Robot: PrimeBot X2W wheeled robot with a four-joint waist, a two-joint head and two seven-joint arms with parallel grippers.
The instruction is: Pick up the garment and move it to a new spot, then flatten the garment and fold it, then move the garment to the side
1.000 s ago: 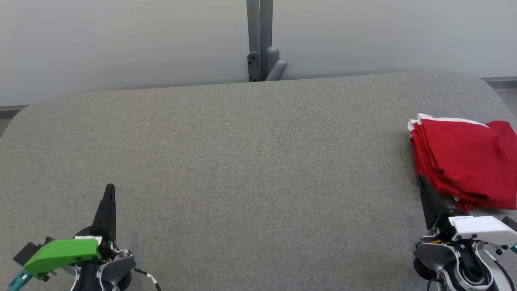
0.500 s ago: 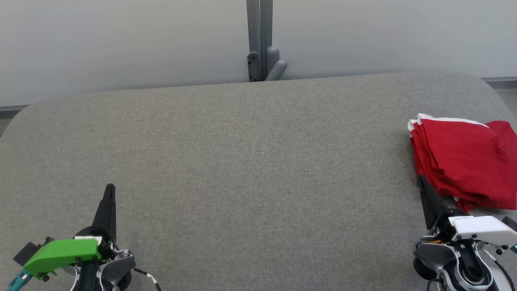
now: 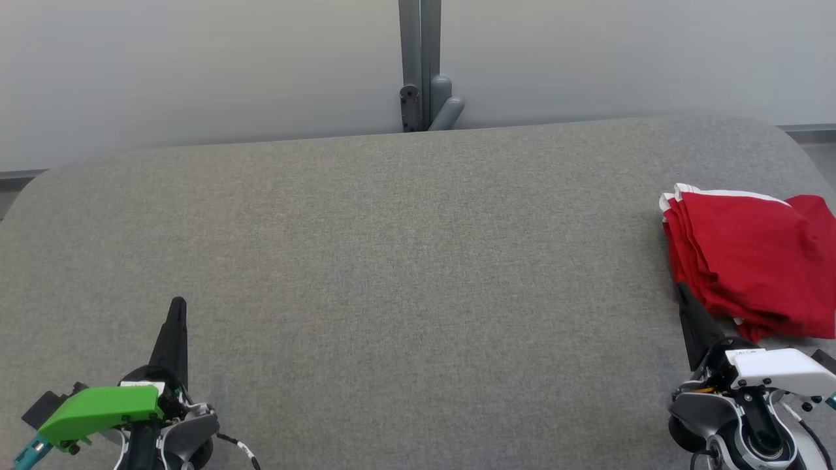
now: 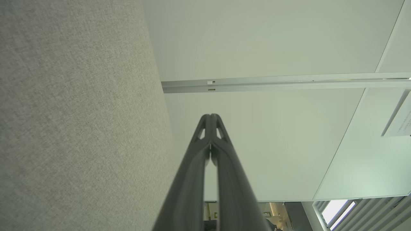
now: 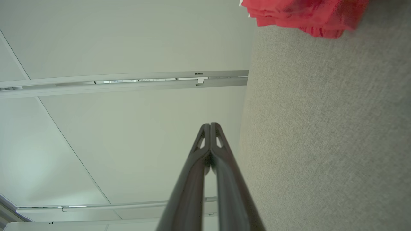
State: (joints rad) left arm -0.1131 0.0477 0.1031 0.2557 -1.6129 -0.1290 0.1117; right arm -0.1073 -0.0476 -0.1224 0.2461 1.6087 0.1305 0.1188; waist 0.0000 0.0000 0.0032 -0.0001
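One garment (image 3: 751, 261) lies just beside right claw (image 3: 681, 288).

The right gripper (image 5: 210, 125) is seen with its two dark fingers pressed together and nothing held between them. A folded red garment (image 5: 305, 14) is laid on the grey fabric table (image 5: 321, 128), farther off than the fingertips and apart from them. Beyond, a pale wall (image 5: 128, 38) is crossed by a metal rail (image 5: 128, 81).

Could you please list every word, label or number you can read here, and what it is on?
No text here is legible.
Left gripper, white tag at its base: print too small to read.
Right gripper, white tag at its base: print too small to read.
Paper notice, left wrist view: lines of text, blurred.
Red garment: no print showing.
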